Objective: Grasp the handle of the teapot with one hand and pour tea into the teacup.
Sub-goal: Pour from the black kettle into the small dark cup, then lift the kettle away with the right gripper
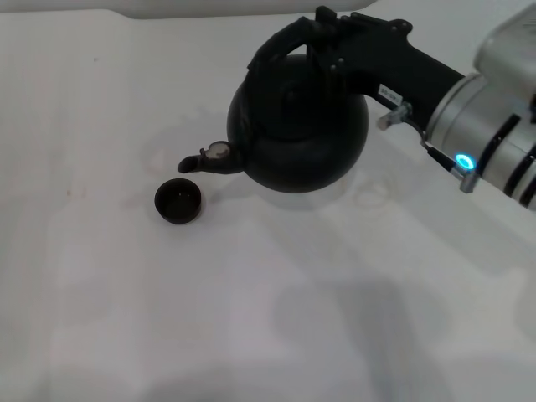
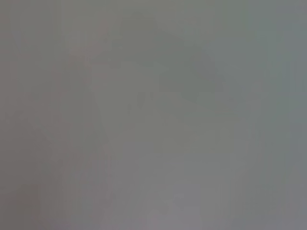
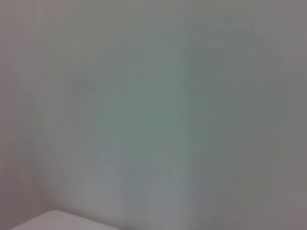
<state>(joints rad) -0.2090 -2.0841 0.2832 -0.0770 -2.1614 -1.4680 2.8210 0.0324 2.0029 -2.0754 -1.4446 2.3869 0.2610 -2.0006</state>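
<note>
In the head view the matte black teapot (image 1: 297, 126) hangs tilted above the white table, its spout (image 1: 205, 159) with a silvery cap pointing left and down. My right gripper (image 1: 322, 38) reaches in from the right and is shut on the arched black handle (image 1: 280, 43) at the pot's top. The small dark teacup (image 1: 178, 201) stands on the table just below and left of the spout tip, apart from it. The left gripper is out of view. Both wrist views show a plain grey surface, the right one also a white corner at the bottom left.
The white table (image 1: 276, 318) spreads around the pot and cup. A pale raised edge (image 1: 193, 8) runs along the far side. My right arm's silver forearm (image 1: 494, 126) crosses the upper right corner.
</note>
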